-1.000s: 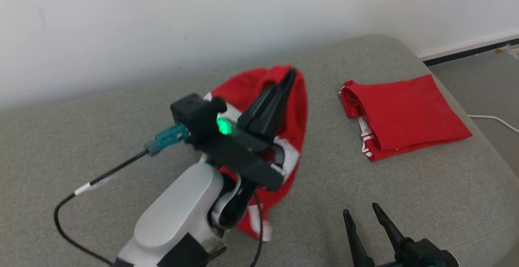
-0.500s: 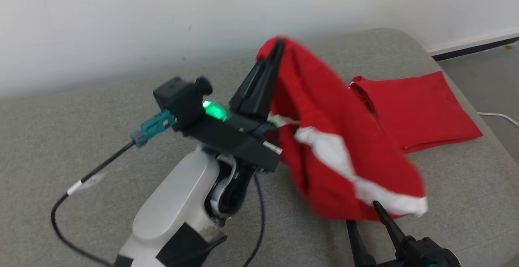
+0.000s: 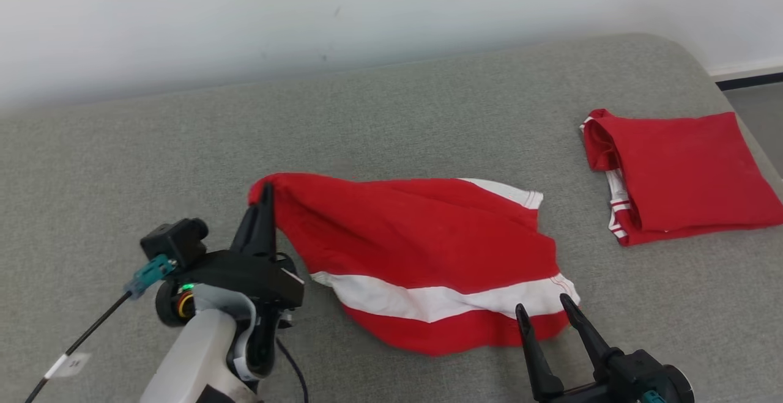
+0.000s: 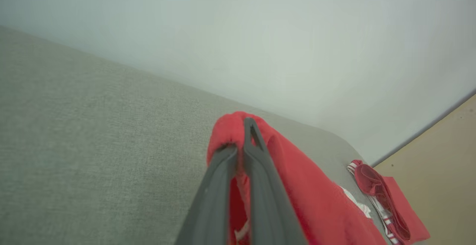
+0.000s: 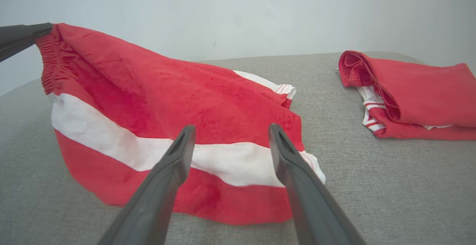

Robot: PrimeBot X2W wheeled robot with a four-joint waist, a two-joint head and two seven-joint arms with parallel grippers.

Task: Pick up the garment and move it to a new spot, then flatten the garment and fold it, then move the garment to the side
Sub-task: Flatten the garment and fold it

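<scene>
The garment [image 3: 422, 238] is a pair of red shorts with a white stripe, spread loosely over the grey cushion. My left gripper [image 3: 267, 192] is shut on its elastic waistband corner and holds that corner lifted at the left. In the left wrist view the fingers [image 4: 243, 141] pinch the red cloth [image 4: 297, 193]. My right gripper [image 3: 541, 305] stands open at the garment's near right hem, nothing between its fingers. From the right wrist, the open gripper [image 5: 230, 129] points at the striped cloth [image 5: 167, 100].
A second red garment [image 3: 679, 173], folded, lies at the right end of the grey cushion [image 3: 391, 109], also the folded garment [image 5: 409, 92] in the right wrist view. A white wall runs behind. The cushion's right edge drops to the floor [image 3: 755, 94]. A black cable [image 3: 79, 342] trails from my left wrist.
My left gripper swung the garment from a raised, bunched hang down and leftward, and it now drapes spread on the cushion. The head camera has shifted too. The right gripper stays open.
</scene>
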